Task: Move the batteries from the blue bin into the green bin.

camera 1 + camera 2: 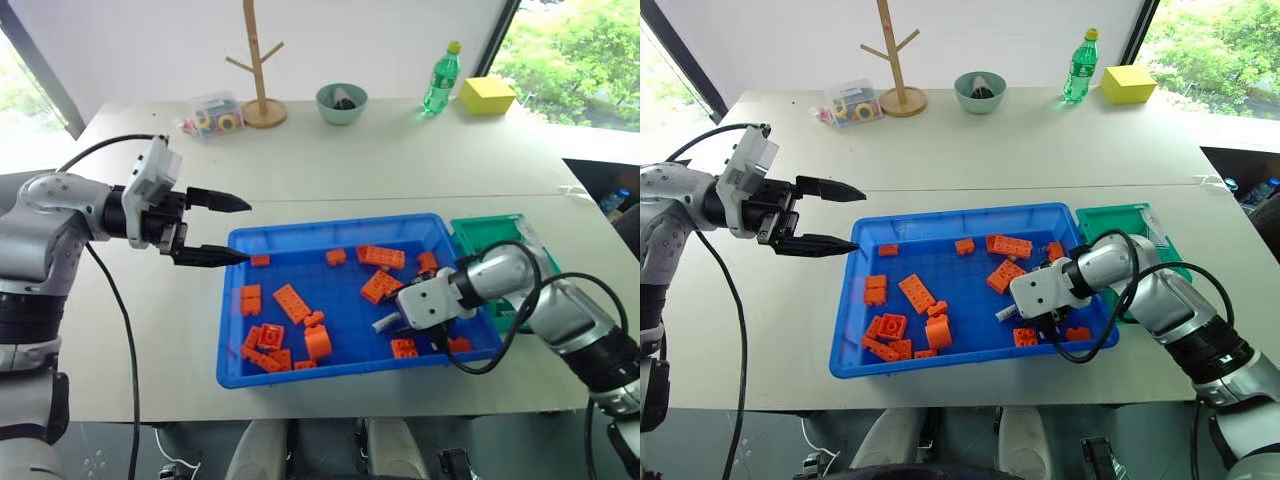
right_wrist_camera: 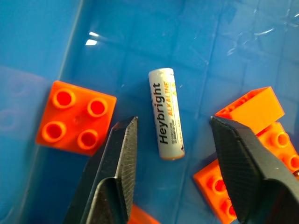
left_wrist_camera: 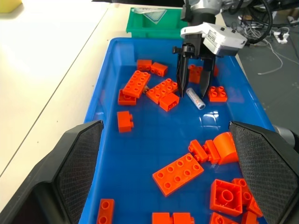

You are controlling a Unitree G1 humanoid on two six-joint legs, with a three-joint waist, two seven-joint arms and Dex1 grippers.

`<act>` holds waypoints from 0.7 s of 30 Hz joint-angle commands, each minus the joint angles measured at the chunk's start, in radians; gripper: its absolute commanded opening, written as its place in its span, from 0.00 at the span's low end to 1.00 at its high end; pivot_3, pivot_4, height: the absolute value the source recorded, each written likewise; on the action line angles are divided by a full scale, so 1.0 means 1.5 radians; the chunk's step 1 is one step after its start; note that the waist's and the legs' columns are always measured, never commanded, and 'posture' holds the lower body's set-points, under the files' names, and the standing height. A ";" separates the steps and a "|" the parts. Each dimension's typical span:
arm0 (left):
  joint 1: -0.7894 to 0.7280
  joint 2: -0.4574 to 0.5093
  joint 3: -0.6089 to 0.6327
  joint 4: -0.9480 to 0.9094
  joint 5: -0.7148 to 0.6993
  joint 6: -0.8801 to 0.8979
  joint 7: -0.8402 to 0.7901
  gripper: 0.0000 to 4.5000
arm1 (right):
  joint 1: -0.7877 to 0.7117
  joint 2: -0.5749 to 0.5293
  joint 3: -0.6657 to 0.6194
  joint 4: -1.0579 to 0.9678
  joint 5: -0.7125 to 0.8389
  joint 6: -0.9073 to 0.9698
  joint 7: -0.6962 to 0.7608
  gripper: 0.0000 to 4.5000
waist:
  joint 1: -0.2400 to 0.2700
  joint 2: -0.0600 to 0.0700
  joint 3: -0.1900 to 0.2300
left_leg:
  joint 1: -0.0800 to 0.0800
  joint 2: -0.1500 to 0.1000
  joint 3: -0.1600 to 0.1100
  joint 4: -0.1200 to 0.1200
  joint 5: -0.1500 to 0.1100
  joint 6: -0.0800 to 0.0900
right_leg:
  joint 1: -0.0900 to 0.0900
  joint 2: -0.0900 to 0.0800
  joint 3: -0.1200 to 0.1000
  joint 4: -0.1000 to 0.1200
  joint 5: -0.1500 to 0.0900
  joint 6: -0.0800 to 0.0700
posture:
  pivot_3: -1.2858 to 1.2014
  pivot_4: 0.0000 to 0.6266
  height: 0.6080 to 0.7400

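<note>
Right wrist view: the right hand (image 2: 170, 154) straddles a battery (image 2: 166, 114) in the blue bin (image 1: 300, 236), fingers open, not gripping. Closing off-centre could roll it away or catch a brick (image 2: 77, 122). The left hand (image 1: 215, 228) hangs open and empty.

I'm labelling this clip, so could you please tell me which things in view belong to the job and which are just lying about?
Job:
battery
blue bin
green bin
right gripper

Lying about:
orange bricks
wooden stand
green bottle
yellow block
bowl
</note>
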 commanded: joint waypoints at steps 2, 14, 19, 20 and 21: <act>-0.015 0.006 0.015 -0.013 -0.003 0.001 0.004 1.00 | 0.011 0.003 -0.019 -0.019 0.009 0.033 0.006 0.05 | 0.001 0.000 0.000 | 0.000 0.000 0.000 0.000 0.000 0.000 | 0.000 0.000 0.000 0.000 0.000 0.000 | 0.52 0.24 0.72; -0.021 0.001 0.006 -0.010 0.000 -0.001 0.003 1.00 | -0.010 -0.030 -0.218 -0.127 0.192 0.303 -0.017 0.01 | 0.003 0.000 0.000 | 0.000 0.000 0.000 0.000 0.000 0.000 | 0.000 -0.001 0.000 0.000 0.000 0.000 | 0.52 0.24 0.72; -0.021 0.000 0.003 -0.005 0.003 -0.006 -0.005 1.00 | -0.004 -0.118 -0.369 -0.080 0.208 0.385 -0.061 0.01 | 0.007 0.000 0.000 | 0.000 0.000 0.000 0.000 0.000 0.000 | 0.000 -0.001 0.000 0.000 0.000 0.000 | 0.52 0.24 0.72; -0.021 -0.001 0.003 -0.004 0.004 -0.007 -0.006 1.00 | 0.021 -0.141 -0.396 -0.069 0.202 0.378 -0.058 0.01 | 0.010 0.000 0.000 | -0.001 0.000 0.000 0.000 0.000 0.000 | 0.000 -0.001 0.000 0.000 0.000 0.000 | 0.52 0.24 0.72; -0.022 -0.002 0.003 -0.002 0.005 -0.009 -0.008 1.00 | 0.053 -0.163 -0.427 -0.064 0.202 0.373 -0.049 0.01 | 0.013 0.000 0.000 | -0.001 0.000 0.000 0.000 0.000 0.000 | 0.000 -0.001 0.000 -0.001 0.000 0.000 | 0.52 0.24 0.72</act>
